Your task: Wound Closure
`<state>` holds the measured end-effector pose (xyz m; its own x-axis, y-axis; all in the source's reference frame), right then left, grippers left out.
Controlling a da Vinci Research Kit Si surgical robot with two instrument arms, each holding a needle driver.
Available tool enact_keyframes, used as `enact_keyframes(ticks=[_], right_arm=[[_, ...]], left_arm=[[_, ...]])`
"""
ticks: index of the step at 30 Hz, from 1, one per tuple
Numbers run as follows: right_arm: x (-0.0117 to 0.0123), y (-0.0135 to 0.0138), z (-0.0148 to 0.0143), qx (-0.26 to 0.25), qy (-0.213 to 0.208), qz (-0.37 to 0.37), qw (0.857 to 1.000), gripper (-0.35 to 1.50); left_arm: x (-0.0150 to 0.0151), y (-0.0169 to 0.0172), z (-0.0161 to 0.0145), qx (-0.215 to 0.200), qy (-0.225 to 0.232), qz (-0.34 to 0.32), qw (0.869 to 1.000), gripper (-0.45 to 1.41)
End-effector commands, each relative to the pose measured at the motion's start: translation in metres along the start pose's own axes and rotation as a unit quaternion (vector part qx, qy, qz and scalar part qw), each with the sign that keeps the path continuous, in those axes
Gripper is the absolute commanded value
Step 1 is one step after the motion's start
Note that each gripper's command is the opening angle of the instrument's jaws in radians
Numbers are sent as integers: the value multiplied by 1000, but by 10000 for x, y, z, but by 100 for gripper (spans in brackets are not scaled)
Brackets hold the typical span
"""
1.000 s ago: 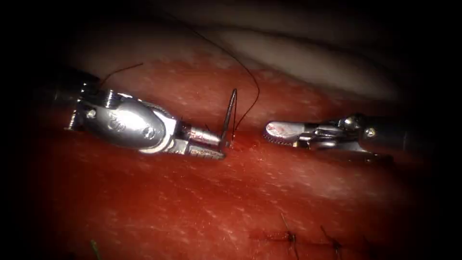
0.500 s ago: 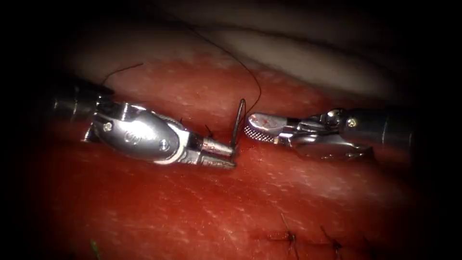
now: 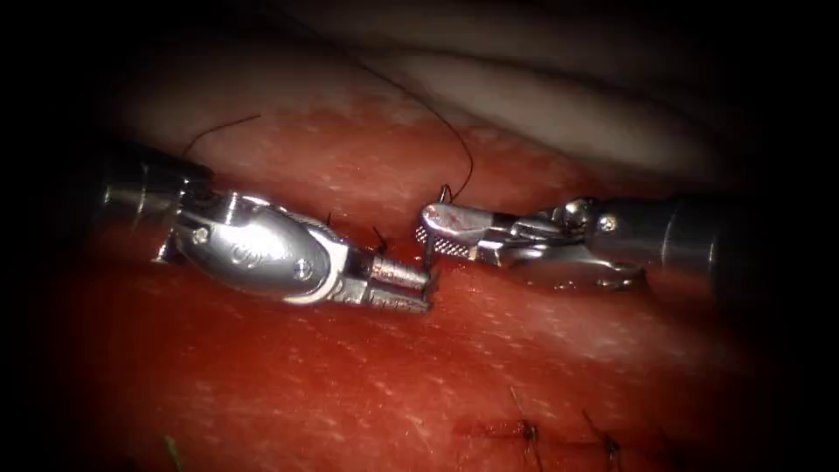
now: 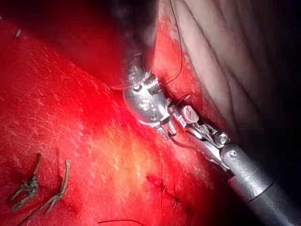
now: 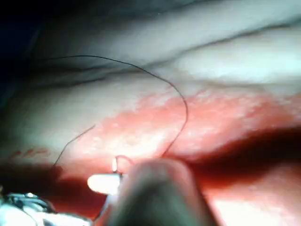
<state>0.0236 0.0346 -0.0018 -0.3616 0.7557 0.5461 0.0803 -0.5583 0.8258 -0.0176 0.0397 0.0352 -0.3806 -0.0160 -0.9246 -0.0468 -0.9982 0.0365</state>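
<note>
My left tool (image 3: 418,288) comes in from the left and lies low over the tissue (image 3: 367,385). Its jaws are shut on the lower part of the curved needle (image 3: 430,249), which stands nearly upright at the cut. I cannot tell whether the needle's lower end is in the tissue. My right tool (image 3: 434,234) reaches in from the right with its jaws open around the needle's upper part. The needle's top end (image 3: 446,190) pokes out above them. Dark thread (image 3: 463,153) arcs from that end up and back to the left. It appears again as the thread (image 5: 181,101) in the right wrist view.
Two finished stitches (image 3: 529,430) sit in the tissue near the front right, and the stitches (image 4: 164,186) also appear in the left wrist view. A loose thread end (image 3: 223,127) lies behind the left tool. Pale skin (image 3: 568,105) rises behind the cut. Cut thread ends (image 4: 33,183) lie on the tissue.
Both tools have closed in on each other. The left carried the needle right and tipped it lower. The right slid left until its jaws came around the needle's upper part.
</note>
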Motion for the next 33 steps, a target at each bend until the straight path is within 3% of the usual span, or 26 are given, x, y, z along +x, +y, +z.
enact_keyframes(ticks=[1,4,9,10,13,14,20,21,23,25,26,28,30,31,33], right_arm=[[1,0,10,-1,-5,-1,1000,71],[-3,0,8,-14,-16,0,1000,39],[-5,0,11,-13,-17,0,1000,41],[-5,0,12,-13,-18,0,1000,34],[-6,0,13,-17,-21,1,1000,-10],[-6,0,13,-20,-22,1,1000,-35],[-9,1,11,-42,-30,-10,999,-35],[-10,2,10,-41,-33,-16,998,-35],[-10,2,10,-42,-35,-39,998,-35],[-9,3,10,-41,-37,-60,997,-35],[-7,4,11,-35,-39,-82,995,-35],[-4,5,11,-29,-35,-92,995,-35],[0,6,11,-21,-29,-104,994,-35],[4,6,11,-14,-24,-117,993,-35],[7,5,11,-5,-18,-129,991,-35]], left_arm=[[-4,5,6,-1,0,-1,1000,-35],[-5,5,6,-1,1,0,1000,-35],[-6,6,8,0,0,0,1000,-35],[-5,7,8,-1,1,0,1000,-35],[-4,8,9,-1,0,0,1000,-35],[-4,8,9,-3,0,0,1000,-35],[-5,8,9,-3,0,0,1000,-35],[-5,7,10,-7,-4,3,1000,-24],[-5,4,12,-9,-6,-27,1000,26],[-5,2,13,-8,-5,-75,997,51],[-4,0,14,-10,-2,-134,991,55],[-2,-2,17,-25,7,-161,987,64],[-1,2,17,-71,29,-184,980,67],[0,12,16,-118,40,-197,972,72],[2,22,14,-150,37,-208,966,79]])
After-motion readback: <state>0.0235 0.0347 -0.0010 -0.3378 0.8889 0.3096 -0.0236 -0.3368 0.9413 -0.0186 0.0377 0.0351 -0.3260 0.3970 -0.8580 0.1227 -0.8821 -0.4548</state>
